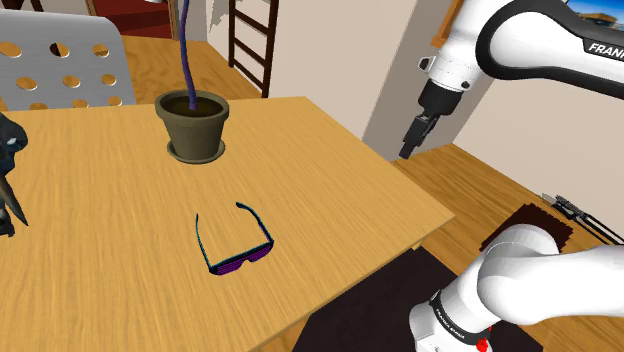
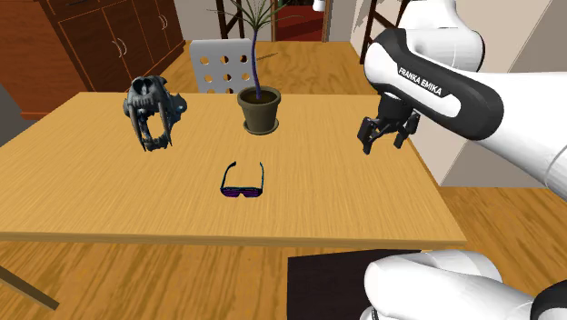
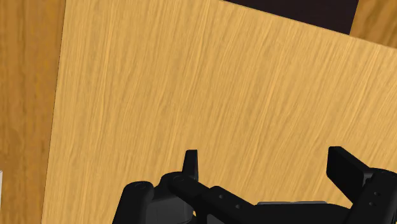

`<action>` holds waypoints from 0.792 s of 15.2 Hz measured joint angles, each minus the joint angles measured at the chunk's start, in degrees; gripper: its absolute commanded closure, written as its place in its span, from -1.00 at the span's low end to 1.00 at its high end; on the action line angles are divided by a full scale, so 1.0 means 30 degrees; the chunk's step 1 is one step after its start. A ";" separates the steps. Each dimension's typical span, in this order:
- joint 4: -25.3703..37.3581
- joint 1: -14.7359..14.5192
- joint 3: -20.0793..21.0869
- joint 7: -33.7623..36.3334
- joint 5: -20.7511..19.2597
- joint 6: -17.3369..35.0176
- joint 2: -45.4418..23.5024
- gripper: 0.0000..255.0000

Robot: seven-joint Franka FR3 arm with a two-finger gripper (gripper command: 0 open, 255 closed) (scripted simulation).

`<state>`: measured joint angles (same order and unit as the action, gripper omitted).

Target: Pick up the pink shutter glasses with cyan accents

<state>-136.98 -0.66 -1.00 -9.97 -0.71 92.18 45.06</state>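
The shutter glasses [image 1: 236,247] lie flat on the wooden table [image 1: 330,170], arms unfolded, with a magenta-purple slatted front and dark arms edged in cyan. In the second exterior view the glasses [image 2: 243,183] sit near the table's middle. My black gripper [image 2: 382,143] hangs open above the table near that view's right edge, well away from the glasses and holding nothing. From the shoulder view the gripper [image 1: 411,141] hovers past the table's right corner. In the wrist view the gripper [image 3: 267,167] looks down on bare wood, its fingers [image 3: 191,163] set wide apart.
A dark plant pot [image 2: 259,109] with a thin purple stem stands behind the glasses. A dark animal skull [image 2: 153,111] with long fangs sits toward the second exterior view's left. A grey perforated chair [image 2: 227,65] stands at the far side. A dark mat [image 1: 370,300] lies on the floor by my stand.
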 measured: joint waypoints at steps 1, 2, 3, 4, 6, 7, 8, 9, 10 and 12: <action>0.0000 0.0000 0.0000 0.0000 0.0000 0.0000 0.0000 -1.00; 0.0019 -0.0066 0.0169 0.0198 0.0126 0.0179 -0.0224 -1.00; 0.0025 -0.0179 0.0459 0.0533 0.0337 0.0377 -0.0471 -1.00; -0.0081 -0.0256 0.0672 0.0792 0.0493 0.0787 -0.0831 -1.00; -0.0077 -0.0520 0.1369 0.1602 0.0972 0.1422 -0.1559 -1.00; -0.0053 -0.0620 0.1656 0.1948 0.1164 0.1789 -0.1992 -1.00; -0.0012 -0.0739 0.1986 0.2336 0.1372 0.2150 -0.2434 -1.00; 0.0163 -0.0831 0.2265 0.2674 0.1532 0.2397 -0.2892 -1.00; 0.0084 -0.0947 0.2564 0.3036 0.1717 0.2700 -0.3150 -1.00; 0.0216 -0.1167 0.3248 0.3839 0.2065 0.3522 -0.4169 -1.00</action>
<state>-136.33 -4.17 8.75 1.55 5.48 102.75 32.55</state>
